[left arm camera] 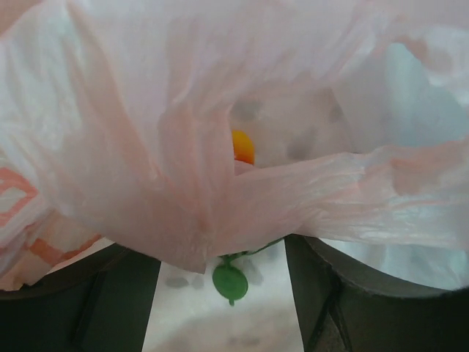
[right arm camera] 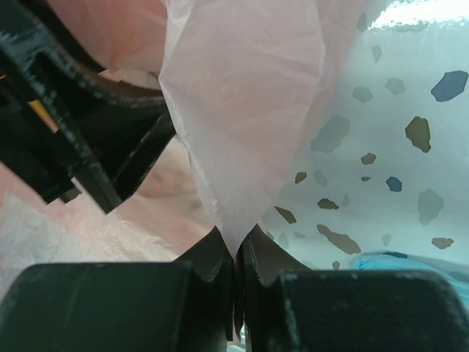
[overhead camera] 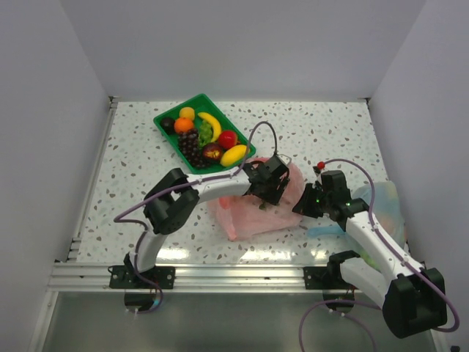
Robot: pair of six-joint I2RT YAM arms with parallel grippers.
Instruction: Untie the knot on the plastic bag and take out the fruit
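Top external view: the work surface is a white table (overhead camera: pixel 330 132) flecked with dark chips, enclosed on three sides by plain pale walls (overhead camera: pixel 234 44). An aluminium rail (overhead camera: pixel 220 275) runs along its near edge, where both arm bases are bolted. Light glares on the tabletop just behind the rail.

A green tray (overhead camera: pixel 179 106) sits at the far left-centre of the table. It holds fruit (overhead camera: pixel 192 143), including dark grapes, an orange, a red apple and a yellow oval, alongside a curved banana (overhead camera: pixel 211 125).

The pink plastic bag (overhead camera: pixel 249 213) lies crumpled on the table, near of the tray and between the two arms. A pale blue bag (overhead camera: pixel 388 205) lies at the right edge, beside the right arm.

The left gripper (overhead camera: pixel 264 194) is down over the top of the pink bag. In the left wrist view its dark fingers (left arm camera: pixel 88 308) stand well apart, released, with pink film draped across and above them. Through a gap in the film an orange piece (left arm camera: pixel 243 147) shows inside the bag. A small green piece (left arm camera: pixel 230 282) hangs below the film, between the fingers.

The right gripper (overhead camera: pixel 302 205) is at the bag's right side. In the right wrist view its jaws are clenched on a pointed fold of the pink film, which is pulled up off the table.

Whether the bag's handles are tied cannot be determined.
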